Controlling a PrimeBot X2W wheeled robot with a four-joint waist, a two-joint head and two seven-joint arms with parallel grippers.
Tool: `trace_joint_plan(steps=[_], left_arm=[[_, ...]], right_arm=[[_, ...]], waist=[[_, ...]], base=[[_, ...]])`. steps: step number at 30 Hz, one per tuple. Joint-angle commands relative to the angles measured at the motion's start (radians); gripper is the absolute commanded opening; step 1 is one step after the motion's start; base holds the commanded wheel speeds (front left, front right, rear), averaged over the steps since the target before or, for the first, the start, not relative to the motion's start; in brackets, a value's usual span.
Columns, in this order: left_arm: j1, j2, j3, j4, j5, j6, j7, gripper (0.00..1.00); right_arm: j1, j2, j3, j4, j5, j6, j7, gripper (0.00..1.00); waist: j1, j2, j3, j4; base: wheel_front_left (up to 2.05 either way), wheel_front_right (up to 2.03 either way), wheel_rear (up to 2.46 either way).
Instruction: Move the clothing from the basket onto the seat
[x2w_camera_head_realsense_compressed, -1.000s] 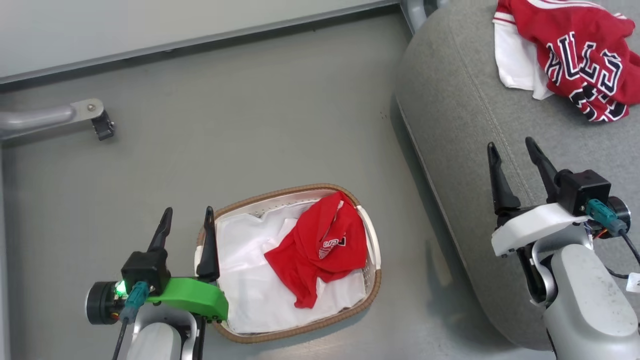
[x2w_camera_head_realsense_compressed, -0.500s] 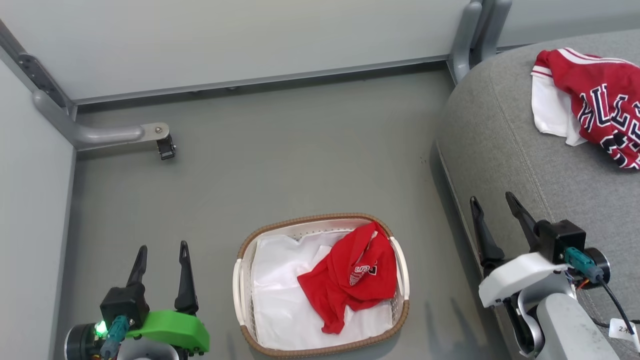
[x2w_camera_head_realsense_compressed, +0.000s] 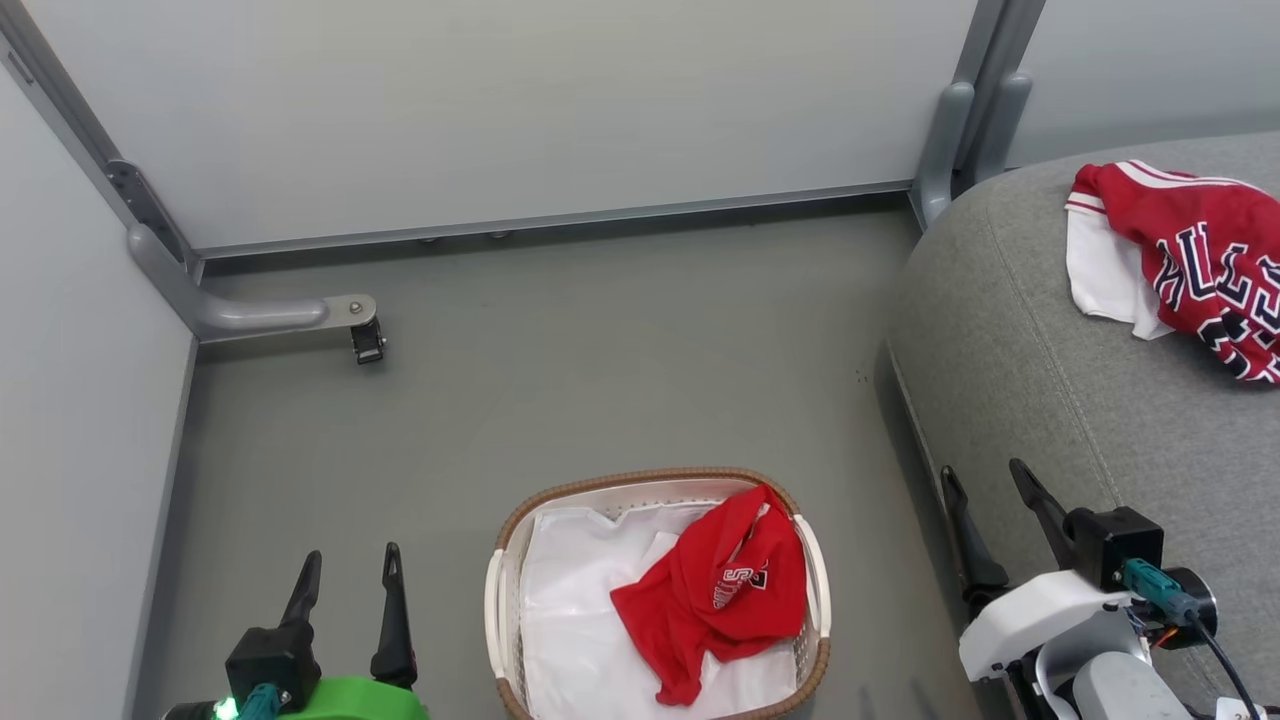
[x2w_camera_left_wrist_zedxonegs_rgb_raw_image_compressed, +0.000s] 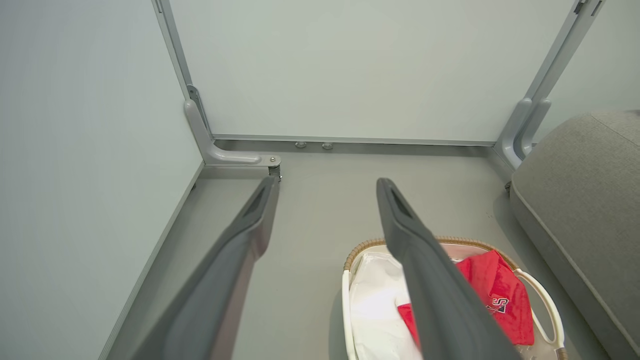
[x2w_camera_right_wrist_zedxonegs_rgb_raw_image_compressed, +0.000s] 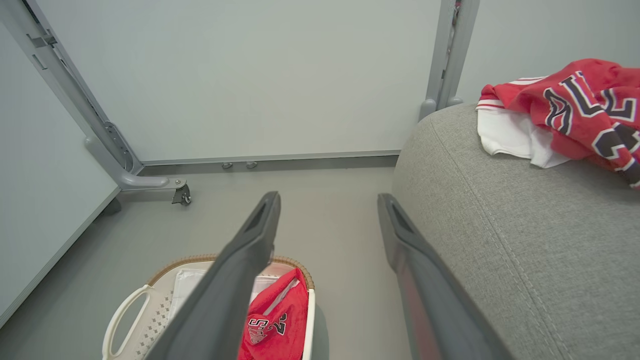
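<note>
The basket (x2w_camera_head_realsense_compressed: 640, 482) sits on the floor at the bottom centre, white with a brown woven rim. A crumpled red jersey (x2w_camera_head_realsense_compressed: 725, 590) lies in it on white cloth (x2w_camera_head_realsense_compressed: 580, 600). The same red jersey (x2w_camera_left_wrist_zedxonegs_rgb_raw_image_compressed: 495, 295) (x2w_camera_right_wrist_zedxonegs_rgb_raw_image_compressed: 275, 320) shows in both wrist views. On the grey seat (x2w_camera_head_realsense_compressed: 1030, 350) at the right lie a red lettered jersey (x2w_camera_head_realsense_compressed: 1195, 260) and a white garment (x2w_camera_head_realsense_compressed: 1100, 275). My left gripper (x2w_camera_head_realsense_compressed: 350, 560) is open, left of the basket. My right gripper (x2w_camera_head_realsense_compressed: 985, 478) is open at the seat's left edge. Both hold nothing.
Pale partition walls (x2w_camera_head_realsense_compressed: 500, 110) close the space at the back and left. A grey bracket with a black caster (x2w_camera_head_realsense_compressed: 367, 343) juts onto the floor at the left. A grey post (x2w_camera_head_realsense_compressed: 950, 140) stands beside the seat. Grey floor (x2w_camera_head_realsense_compressed: 600, 350) lies between wall and basket.
The head camera has tilted up and back, so more wall shows and basket and grippers sit lower in view. Both grippers stay open and empty; the clothing has not moved.
</note>
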Motion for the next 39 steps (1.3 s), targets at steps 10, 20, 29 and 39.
trace_joint_plan(steps=[10,20,29,39], left_arm=[[-0.118,0.003,-0.12,0.017,-0.006,-0.02,-0.001,1.0],[-0.398,0.004,-0.3,0.115,-0.019,-0.031,-0.001,1.0],[-0.588,0.004,-0.416,0.267,-0.052,-0.052,-0.001,1.0],[-0.748,0.006,-0.567,0.498,-0.055,-0.083,-0.001,1.0]], right_arm=[[-0.115,-0.012,-0.003,-0.098,0.013,-0.001,-0.002,1.0],[-0.28,-0.031,-0.042,-0.235,0.037,-0.001,-0.002,1.0],[-0.374,-0.015,-0.055,-0.319,0.062,-0.001,-0.002,1.0],[-0.405,0.009,-0.036,-0.361,0.074,-0.001,-0.002,1.0]], waist=[[0.0001,0.0,0.18,-0.067],[0.0001,0.0,0.454,-0.149],[0.0001,0.0,0.62,-0.211],[0.0001,0.0,0.729,-0.274]], base=[[0.0,0.0,0.0],[0.0,0.0,0.0],[0.0,0.0,0.0],[0.0,0.0,0.0]])
